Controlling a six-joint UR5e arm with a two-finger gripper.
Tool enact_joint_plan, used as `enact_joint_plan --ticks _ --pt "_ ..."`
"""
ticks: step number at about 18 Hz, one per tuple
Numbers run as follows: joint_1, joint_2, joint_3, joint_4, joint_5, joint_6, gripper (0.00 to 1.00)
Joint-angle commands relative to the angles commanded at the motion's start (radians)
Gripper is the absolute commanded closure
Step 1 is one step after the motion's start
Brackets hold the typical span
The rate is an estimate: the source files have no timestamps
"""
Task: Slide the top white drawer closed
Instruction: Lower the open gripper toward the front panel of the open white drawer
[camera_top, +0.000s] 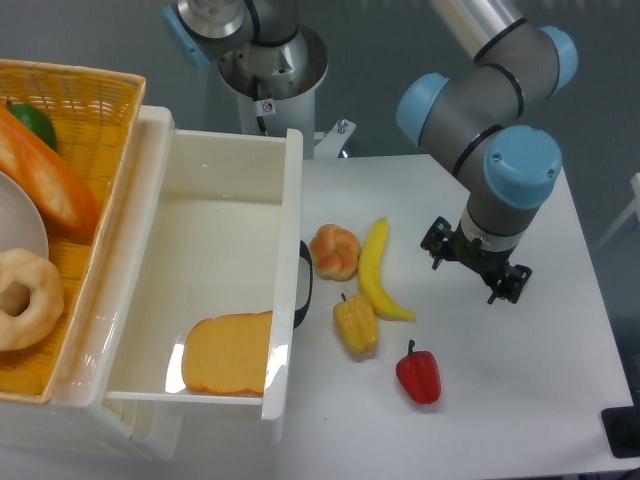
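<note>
The top white drawer (225, 230) is pulled out to the right of the cabinet. It is a deep cream-white tray with a curved black handle (304, 286) on its front panel. A slice of toast (228, 355) lies inside at its near end. My gripper (476, 263) points down over the table, well to the right of the drawer front, with toy food between them. The arm's wrist covers the fingertips from above and only black finger links (510, 283) stick out on both sides. It holds nothing that I can see.
A bread roll (334, 251), a banana (377, 270), a yellow pepper (356, 324) and a red pepper (419, 374) lie on the white table (540, 400) just right of the handle. A yellow wicker basket (70, 100) with food sits on the cabinet, left.
</note>
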Motion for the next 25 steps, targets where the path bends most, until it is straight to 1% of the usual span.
enact_joint_plan --ticks 4,5,6,7,9,12,14,15,18,19,20,21,22,23,25 --pt "0.002 -0.003 0.012 0.012 -0.029 -0.005 0.00" --pt "0.006 -0.002 0.008 0.017 -0.058 -0.005 0.00" --pt "0.009 0.000 -0.008 0.024 -0.101 -0.009 0.00" --pt "0.020 0.005 -0.029 0.044 -0.123 -0.015 0.00" --pt "0.028 0.024 -0.080 0.064 -0.124 -0.040 0.00" --pt "0.028 0.023 -0.104 0.069 -0.123 -0.101 0.00" --pt "0.021 0.017 -0.127 0.071 -0.109 -0.117 0.00" --pt "0.020 0.015 -0.132 0.072 -0.121 -0.144 0.00" --pt "0.021 0.012 -0.126 0.077 -0.201 -0.291 0.00" --pt "0.023 0.011 -0.120 0.077 -0.209 -0.345 0.00" --pt "0.026 0.011 -0.114 0.077 -0.212 -0.404 0.05" --pt "0.028 0.012 -0.112 0.075 -0.221 -0.472 0.14" --pt "0.029 0.014 -0.112 0.074 -0.232 -0.536 0.29" --pt "0.032 0.017 -0.118 0.074 -0.250 -0.582 0.39" --pt "0.025 0.026 -0.123 0.071 -0.265 -0.647 0.68"
